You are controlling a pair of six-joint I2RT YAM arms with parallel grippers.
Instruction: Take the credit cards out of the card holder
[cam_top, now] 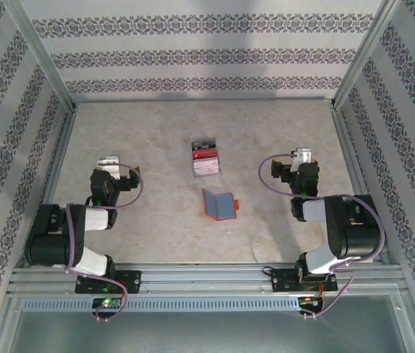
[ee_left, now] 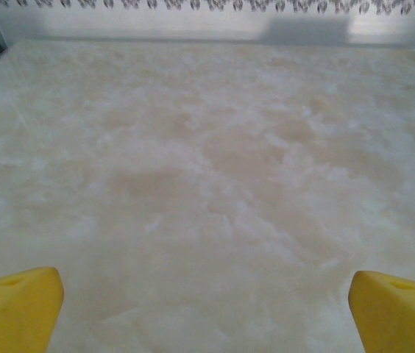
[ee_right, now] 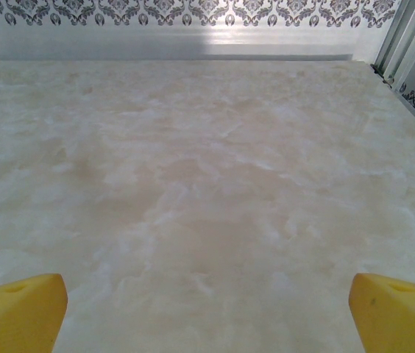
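The card holder lies open near the middle of the table, orange at its edges with its grey-blue inner side up. I cannot make out separate cards in it from above. My left gripper is over the left of the table, well away from the holder. In the left wrist view the left gripper is open, its yellow fingertips wide apart over bare table. My right gripper sits to the right of the holder. The right wrist view shows the right gripper open too, with nothing between its fingertips.
A clear tray with red and pale contents stands just behind the card holder. Patterned walls with metal rails close in the marbled table at the back and both sides.
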